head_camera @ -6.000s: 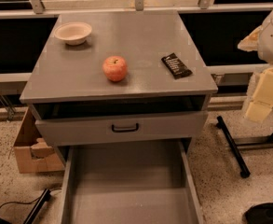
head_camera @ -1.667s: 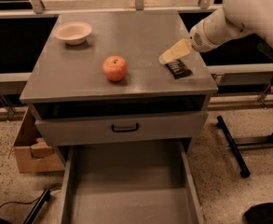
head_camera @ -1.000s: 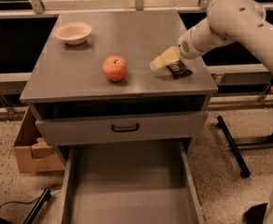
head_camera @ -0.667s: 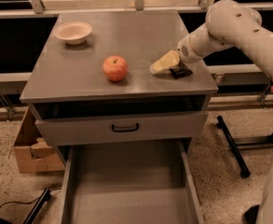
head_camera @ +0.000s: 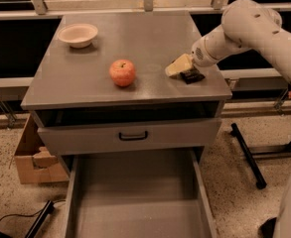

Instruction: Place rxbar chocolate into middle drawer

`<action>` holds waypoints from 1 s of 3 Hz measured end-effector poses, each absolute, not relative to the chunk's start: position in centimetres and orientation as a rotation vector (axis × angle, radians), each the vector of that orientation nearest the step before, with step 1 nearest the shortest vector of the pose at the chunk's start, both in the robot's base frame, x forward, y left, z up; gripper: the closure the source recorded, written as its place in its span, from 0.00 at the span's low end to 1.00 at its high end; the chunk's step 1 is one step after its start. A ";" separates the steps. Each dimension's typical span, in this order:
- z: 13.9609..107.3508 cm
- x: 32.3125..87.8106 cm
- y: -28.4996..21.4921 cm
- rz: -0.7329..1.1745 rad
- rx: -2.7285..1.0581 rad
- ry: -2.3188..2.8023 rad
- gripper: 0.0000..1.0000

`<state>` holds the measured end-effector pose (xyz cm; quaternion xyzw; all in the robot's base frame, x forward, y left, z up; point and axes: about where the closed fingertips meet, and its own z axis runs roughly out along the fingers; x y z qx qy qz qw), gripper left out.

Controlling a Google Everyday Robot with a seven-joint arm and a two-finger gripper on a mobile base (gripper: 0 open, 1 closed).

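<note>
Looking down on the cabinet, I see the gripper (head_camera: pixel 178 67) low over the right front part of the worktop (head_camera: pixel 75 86), with the arm (head_camera: pixel 249 26) reaching in from the right side. It sits right at the rxbar chocolate (head_camera: pixel 191 77), whose black wrapper shows only at its near end, under and just right of the pale gripper tip. I cannot tell whether the gripper is apart or clamped on the bar.

The bar lies flat on the worktop, near the right edge and a little back from the front edge. To its left a stretch of bare gray surface separates it from the apple (head_camera: pixel 122 73), which stands well apart, nearer the middle. A pale bowl (head_camera: pixel 77 34) rests in the far left corner.

Below the front edge is a drawer front (head_camera: pixel 75 139) with a black handle (head_camera: pixel 133 136). Under that, the middle drawer (head_camera: pixel 135 197) is pulled far out toward me, its flat gray floor showing between thin low side walls. On the ground, a cardboard box (head_camera: pixel 33 157) sits just beside the drawer's left wall, and a black stand leg (head_camera: pixel 247 155) lies off to its right.
</note>
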<state>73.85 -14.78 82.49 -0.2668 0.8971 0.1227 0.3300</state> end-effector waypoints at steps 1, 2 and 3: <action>83.0 73.9 -14.8 0.321 -0.698 2.346 0.72; 83.6 73.9 -14.8 0.321 -0.698 2.346 0.95; 83.8 73.9 -14.8 0.321 -0.698 2.347 1.00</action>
